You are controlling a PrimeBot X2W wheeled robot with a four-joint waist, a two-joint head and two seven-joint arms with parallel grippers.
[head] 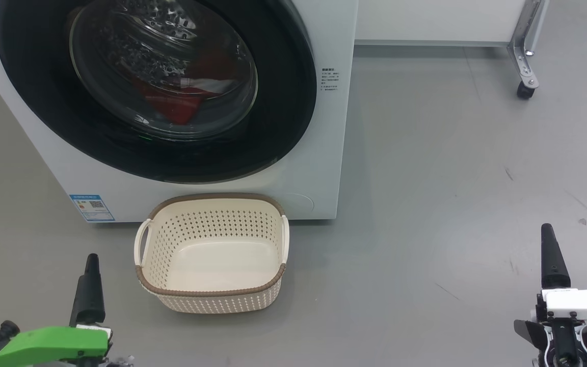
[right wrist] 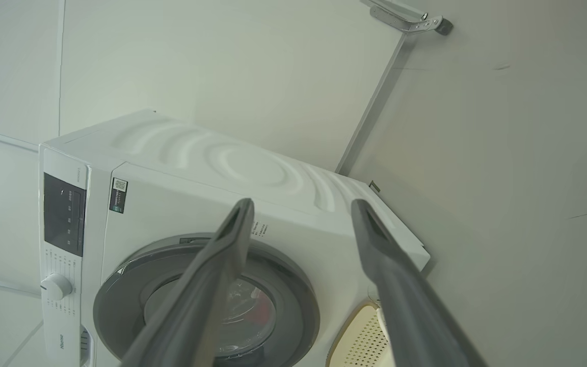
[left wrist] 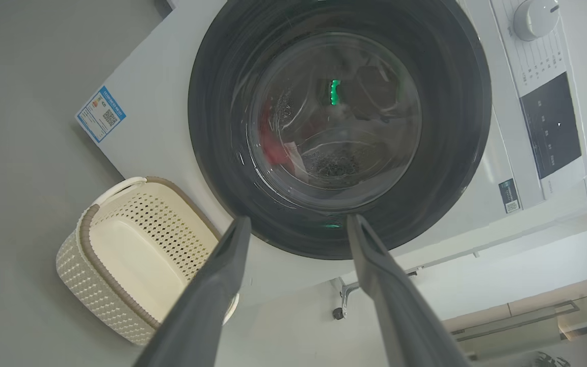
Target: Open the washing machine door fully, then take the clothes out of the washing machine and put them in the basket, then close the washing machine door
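Note:
The white washing machine (head: 324, 153) stands ahead of me, and its washing machine door (head: 283, 117), black-rimmed with a glass bowl, lies shut against the front. Red clothes (head: 176, 102) show through the glass, low in the drum. The cream basket (head: 207, 293) sits empty on the floor just below the door. In the left wrist view my left gripper (left wrist: 298, 219) is open, pointing at the door's lower rim from a distance, the basket (left wrist: 120, 244) beside it. My right gripper (right wrist: 301, 201) is open too, aimed at the machine's upper corner (right wrist: 181, 204). Neither gripper holds or touches anything.
A blue label sticker (head: 92, 207) marks the machine's lower left corner. The knob (left wrist: 535, 18) and dark control panel sit above the door. A metal leg with a caster (head: 525, 76) stands at the back right. Grey floor (head: 451, 204) stretches to the right of the machine.

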